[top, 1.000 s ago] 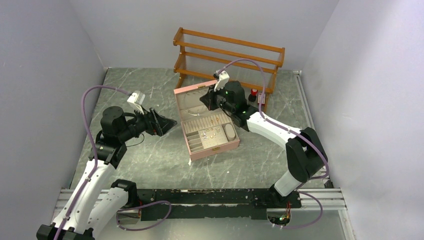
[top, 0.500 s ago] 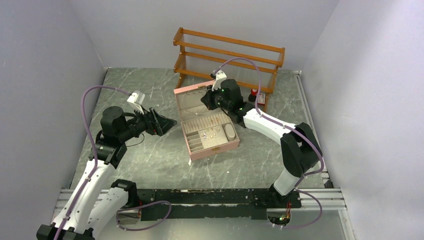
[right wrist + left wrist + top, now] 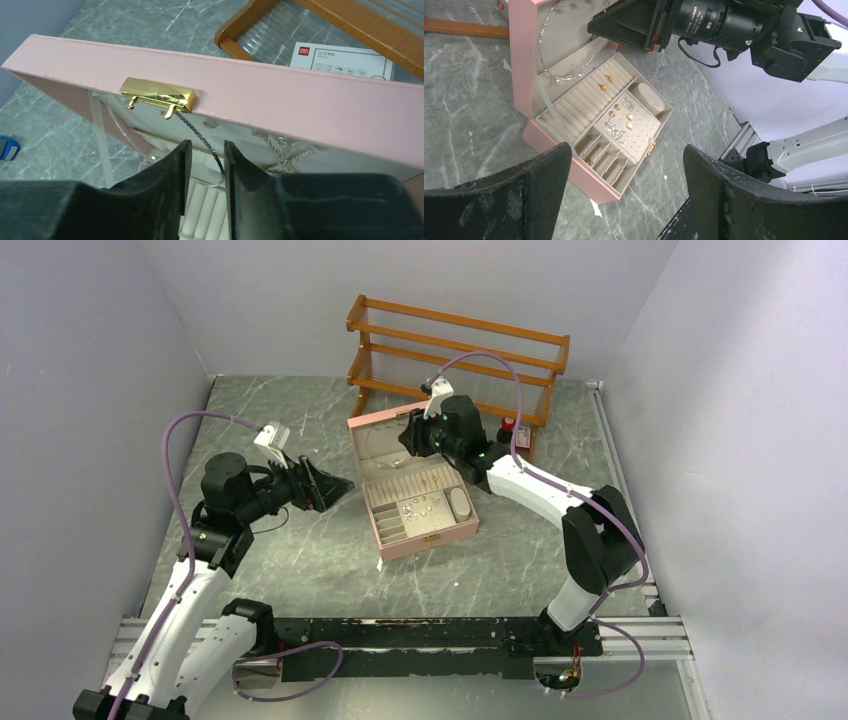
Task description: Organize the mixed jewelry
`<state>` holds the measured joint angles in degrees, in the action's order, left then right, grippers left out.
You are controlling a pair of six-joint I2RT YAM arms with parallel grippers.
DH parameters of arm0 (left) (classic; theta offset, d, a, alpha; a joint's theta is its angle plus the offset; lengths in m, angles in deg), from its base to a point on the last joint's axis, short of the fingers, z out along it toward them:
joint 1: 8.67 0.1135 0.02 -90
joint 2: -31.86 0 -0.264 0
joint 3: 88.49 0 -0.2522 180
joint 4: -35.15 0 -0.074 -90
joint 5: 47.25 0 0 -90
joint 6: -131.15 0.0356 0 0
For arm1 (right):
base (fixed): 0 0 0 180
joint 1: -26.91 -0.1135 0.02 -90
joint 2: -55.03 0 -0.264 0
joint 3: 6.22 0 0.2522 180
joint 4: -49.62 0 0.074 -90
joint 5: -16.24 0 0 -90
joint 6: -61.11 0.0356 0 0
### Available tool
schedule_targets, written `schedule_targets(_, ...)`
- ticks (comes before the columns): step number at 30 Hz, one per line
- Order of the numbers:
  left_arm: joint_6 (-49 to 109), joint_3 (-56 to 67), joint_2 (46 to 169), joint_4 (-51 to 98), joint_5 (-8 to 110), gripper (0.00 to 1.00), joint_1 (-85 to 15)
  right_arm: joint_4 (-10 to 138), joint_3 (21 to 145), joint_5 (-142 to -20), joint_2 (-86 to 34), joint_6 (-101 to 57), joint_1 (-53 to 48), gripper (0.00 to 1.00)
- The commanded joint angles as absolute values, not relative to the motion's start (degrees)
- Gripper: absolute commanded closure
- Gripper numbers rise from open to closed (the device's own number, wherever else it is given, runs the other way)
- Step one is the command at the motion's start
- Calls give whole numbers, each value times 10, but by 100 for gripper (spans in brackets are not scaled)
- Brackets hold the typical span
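1. The thin chain point(image 3: 199, 136) is hanging from the gold clasp point(image 3: 156, 93), centre-left in the right wrist view. Gold rings point(image 3: 605, 81) and earring bits point(image 3: 628, 118) are lying in the tray, mid-frame.
2. I'm opening the right gripper point(image 3: 206, 146) around the chain, not pinching it, so it drapes inside the upright lid point(image 3: 300, 100).
3. I'm hovering the left gripper point(image 3: 626, 150) wide apart, left of the pink jewelry box point(image 3: 430, 537), likely waiting clear.
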<state>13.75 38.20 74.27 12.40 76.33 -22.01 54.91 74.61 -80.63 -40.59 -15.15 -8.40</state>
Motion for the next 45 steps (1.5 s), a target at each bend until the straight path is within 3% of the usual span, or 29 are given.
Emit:
schedule_targets(1, 142, 384, 734, 129, 761, 14, -224, 545, 747, -808, -387, -141, -80, 63)
schedule_targets(7, 142, 377, 731, 120, 747, 15, -224, 537, 712, -783, -344, -102, -80, 45)
schedule_targets(11, 145, 369, 729, 112, 740, 15, -224, 542, 688, -749, -315, -66, -80, 41)
schedule_targets(22, 154, 364, 696, 60, 688, 16, -224, 570, 573, -633, -238, 284, -81, 48)
schedule_targets(29, 132, 373, 689, 62, 687, 17, -223, 597, 634, -602, -316, 389, -92, 49)
schedule_targets(33, 116, 381, 691, 72, 697, 17, -224, 608, 660, -578, -354, 456, -98, 57)
schedule_targets(45, 82, 413, 700, 114, 720, 18, -235, 681, 729, -505, -418, 514, -121, 59)
